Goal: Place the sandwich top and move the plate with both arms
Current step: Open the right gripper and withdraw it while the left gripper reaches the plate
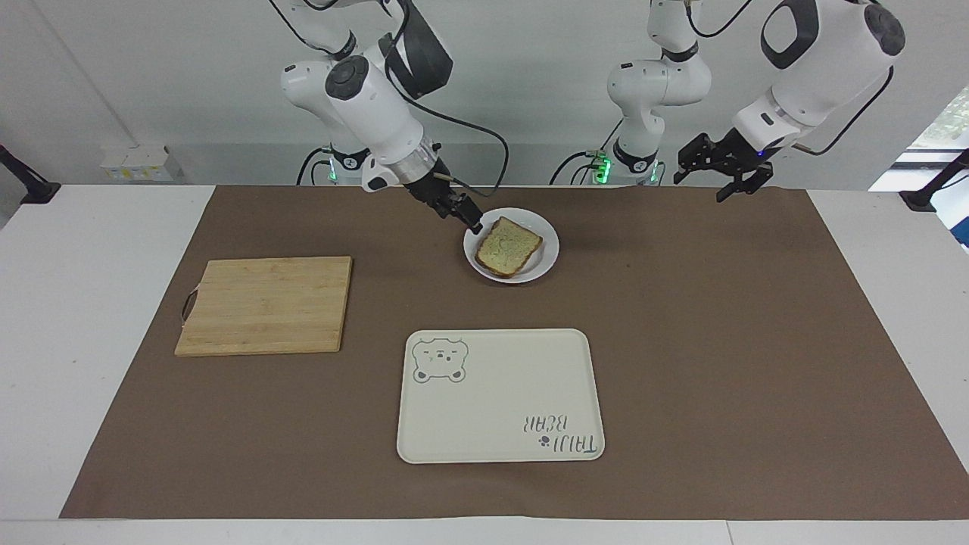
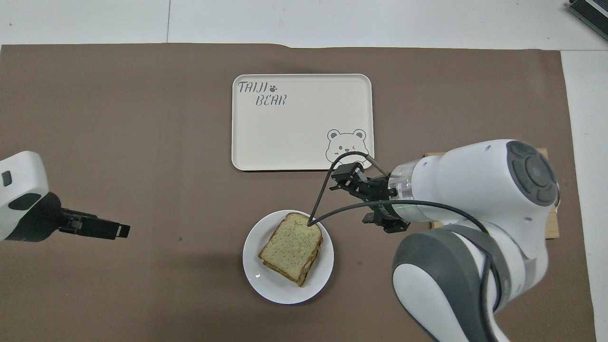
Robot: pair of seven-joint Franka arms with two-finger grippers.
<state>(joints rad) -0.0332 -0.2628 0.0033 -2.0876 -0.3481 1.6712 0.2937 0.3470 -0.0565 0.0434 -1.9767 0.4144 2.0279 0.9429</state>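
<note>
Sandwich top lies on plate; right gripper beside it, open.

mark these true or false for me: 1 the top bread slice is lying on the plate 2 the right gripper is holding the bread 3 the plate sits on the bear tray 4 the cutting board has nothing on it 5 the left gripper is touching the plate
1. True: the top bread slice lies on the sandwich on the white plate.
2. False: the right gripper is open and empty beside the plate.
3. False: the plate stands on the brown mat, nearer to the robots than the bear tray.
4. True: the cutting board is bare.
5. False: the left gripper hangs in the air over the mat, apart from the plate.
</note>
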